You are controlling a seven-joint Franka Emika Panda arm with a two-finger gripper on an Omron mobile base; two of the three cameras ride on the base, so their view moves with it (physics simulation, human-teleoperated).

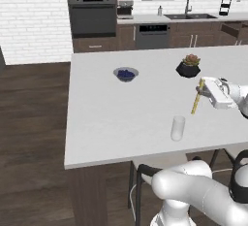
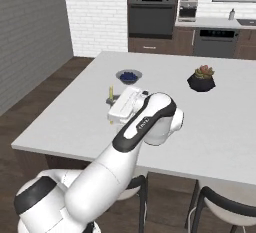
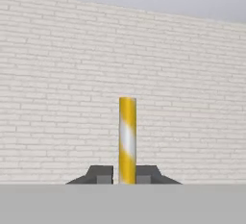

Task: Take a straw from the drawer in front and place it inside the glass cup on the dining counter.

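Observation:
The straw (image 1: 196,98) is a thin yellow stick, held nearly upright over the dining counter (image 1: 106,123), to the right of and slightly beyond the glass cup (image 1: 178,128). My gripper (image 1: 202,92) is shut on its upper part, reaching in from the right. In the hand view the straw (image 3: 127,139), yellow with pale stripes, rises between the two dark fingertips (image 3: 101,175) of my gripper (image 3: 127,177), against a white brick wall. From the right base, the straw's top (image 2: 111,92) pokes up behind the hand above the counter (image 2: 65,122). The drawer is open at the far right of the back cabinets in the left base view.
A grey bowl of blue berries (image 1: 126,73) (image 2: 129,76) and a dark potted plant (image 1: 188,66) (image 2: 201,78) stand farther back on the counter. Stools (image 1: 140,181) (image 2: 220,202) are tucked under its near edge. The sink counter (image 1: 189,16) runs along the back wall.

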